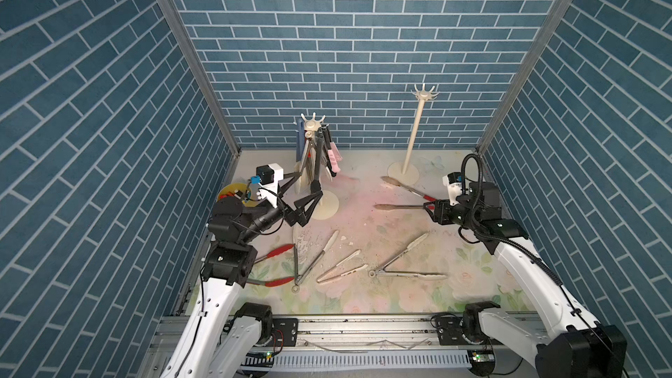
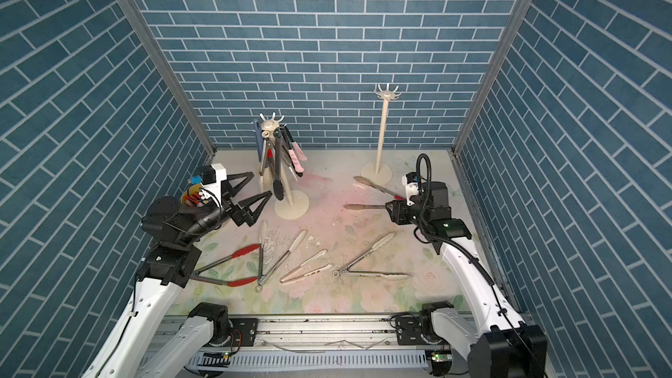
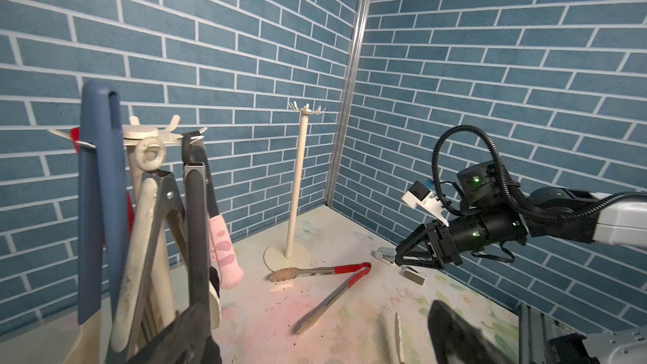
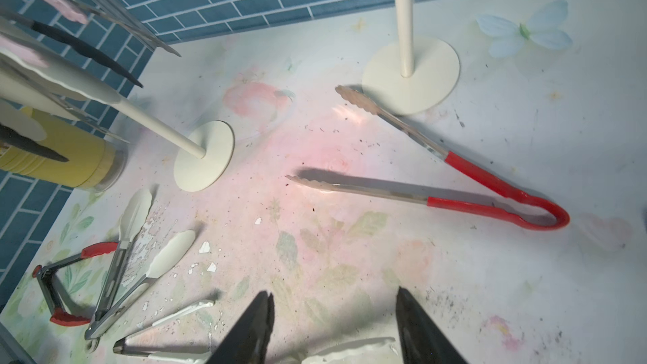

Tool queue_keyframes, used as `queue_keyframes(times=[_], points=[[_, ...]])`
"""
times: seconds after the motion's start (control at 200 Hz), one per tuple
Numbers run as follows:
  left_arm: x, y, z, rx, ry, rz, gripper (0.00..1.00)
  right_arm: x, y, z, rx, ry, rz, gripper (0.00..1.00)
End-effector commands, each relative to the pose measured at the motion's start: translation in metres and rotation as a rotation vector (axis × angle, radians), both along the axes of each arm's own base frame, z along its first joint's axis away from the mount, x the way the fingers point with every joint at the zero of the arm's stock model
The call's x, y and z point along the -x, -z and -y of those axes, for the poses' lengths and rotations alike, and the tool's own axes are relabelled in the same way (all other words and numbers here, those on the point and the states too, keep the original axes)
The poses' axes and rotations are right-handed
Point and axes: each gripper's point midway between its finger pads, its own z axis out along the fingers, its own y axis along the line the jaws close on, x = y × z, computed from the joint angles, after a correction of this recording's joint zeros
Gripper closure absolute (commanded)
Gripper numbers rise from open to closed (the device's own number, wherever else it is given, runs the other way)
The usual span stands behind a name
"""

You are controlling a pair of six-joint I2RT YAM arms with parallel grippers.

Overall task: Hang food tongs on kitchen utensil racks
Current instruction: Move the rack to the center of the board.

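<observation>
- Food tongs [image 1: 317, 165] hang in a bunch from the loaded rack [image 1: 312, 125]. From the left wrist view I make out a blue pair [image 3: 91, 204], a cream pair [image 3: 140, 225], a grey-handled pair [image 3: 196, 225] and a pink pair [image 3: 222, 250].
- The bare rack [image 1: 413, 140] stands upright near the back wall, well apart from the loaded one.
- Red-handled tongs [image 4: 483, 175] lie flat on the table [image 1: 363, 296], splayed in a V. One steel tip sits just beside the bare rack's round base.
- Right gripper [image 4: 334, 292]: jaws partly spread, nothing between them. It sits well above the table near the looped red end of those tongs. The left wrist view shows a gap between fingertips and loop.
- Left gripper [image 2: 262, 182]: jaws at full spread, holding nothing. It is close to the lower ends of the hanging bunch. I cannot tell whether a finger touches the black tip there.
- More pairs lie on the table nearer the arm bases, all open in a V and clear of both grippers:
  - red-tipped tongs [image 1: 280, 249]
  - a cream-tipped steel pair [image 1: 330, 242]
  - a slim beige pair [image 1: 345, 260]
  - a second cream-tipped pair [image 1: 418, 241]
- A yellow cup [image 4: 70, 166] stands by the side wall, behind the left gripper.
</observation>
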Motion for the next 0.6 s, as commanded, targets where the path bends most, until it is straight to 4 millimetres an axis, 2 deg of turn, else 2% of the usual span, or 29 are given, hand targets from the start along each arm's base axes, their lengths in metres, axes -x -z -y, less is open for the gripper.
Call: queue_keyframes(times=[0.0,0.13,0.275,0.445,0.595], points=[[0.004,0.003,0.007,-0.015,0.03,0.01,0.01,-0.001,0.02,0.01,-0.028,0.092,-0.101,0.43],[0.006,0.004,0.012,-0.019,0.054,0.007,0.01,-0.013,0.025,0.008,-0.052,0.087,-0.098,0.43],[0.009,0.004,0.015,-0.021,0.067,0.009,0.01,-0.034,0.018,0.001,-0.082,0.044,0.002,0.43],[0.01,0.006,0.02,-0.023,0.088,0.003,0.01,-0.068,0.012,-0.003,-0.086,0.017,0.131,0.44],[0.01,0.007,0.021,-0.027,0.093,-0.001,0.01,-0.105,-0.002,-0.006,-0.089,0.01,0.301,0.45]])
